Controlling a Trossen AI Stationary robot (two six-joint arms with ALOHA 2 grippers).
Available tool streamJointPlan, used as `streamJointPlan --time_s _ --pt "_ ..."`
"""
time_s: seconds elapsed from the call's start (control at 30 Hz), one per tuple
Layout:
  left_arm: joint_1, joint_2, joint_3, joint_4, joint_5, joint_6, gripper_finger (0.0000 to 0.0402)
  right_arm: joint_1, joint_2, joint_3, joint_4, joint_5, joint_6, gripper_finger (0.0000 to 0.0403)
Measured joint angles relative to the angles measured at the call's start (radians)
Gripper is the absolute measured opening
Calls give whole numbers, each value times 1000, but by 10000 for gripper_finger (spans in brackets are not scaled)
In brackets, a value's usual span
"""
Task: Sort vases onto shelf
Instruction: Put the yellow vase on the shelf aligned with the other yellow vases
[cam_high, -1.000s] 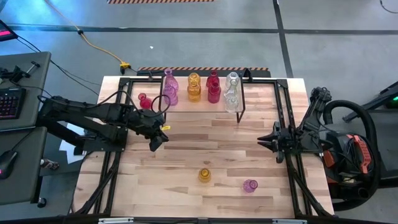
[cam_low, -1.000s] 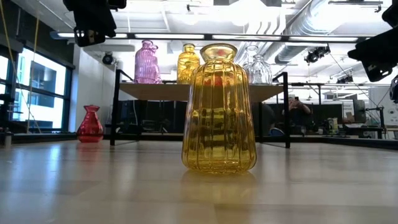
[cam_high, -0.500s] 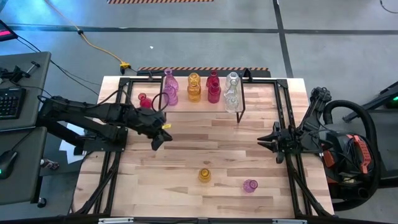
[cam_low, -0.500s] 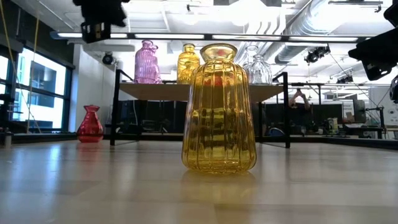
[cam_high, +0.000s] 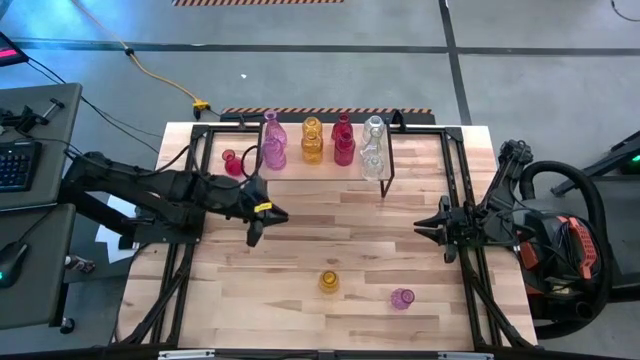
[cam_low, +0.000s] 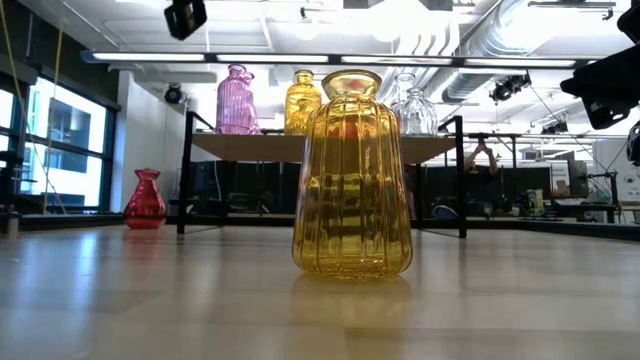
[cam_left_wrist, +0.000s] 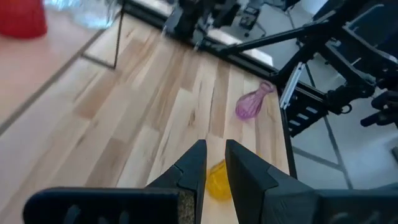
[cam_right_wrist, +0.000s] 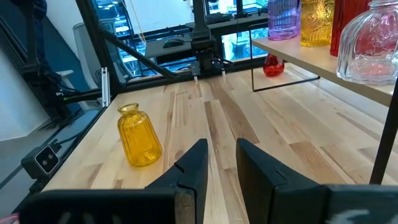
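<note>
The ribbed amber glass vase (cam_high: 329, 282) is standing upright on the bare tabletop, well short of the small wooden shelf on black legs (cam_high: 385, 160). The left gripper (cam_high: 252, 236) is hanging above the board with the vase ahead of its fingertips, fingers nearly together and holding nothing. It looks the nearer arm. The right gripper (cam_high: 421, 228), likewise empty (narrow gap), is waiting at the right side.
</note>
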Motion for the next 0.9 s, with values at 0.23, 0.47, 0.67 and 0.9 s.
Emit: streamJointPlan --time_s 0.23,0.47,0.67,0.9 --pt "-91 39 0 116 -80 118 54 0 0 0 0 0 0 67" --pt "-164 92 0 146 -224 178 54 0 1 0 0 0 0 67" --pt "-221 145 0 166 -260 164 54 0 3 0 0 0 0 67" --pt "-267 235 -1 222 -311 105 54 0 4 0 0 -1 -1 67"
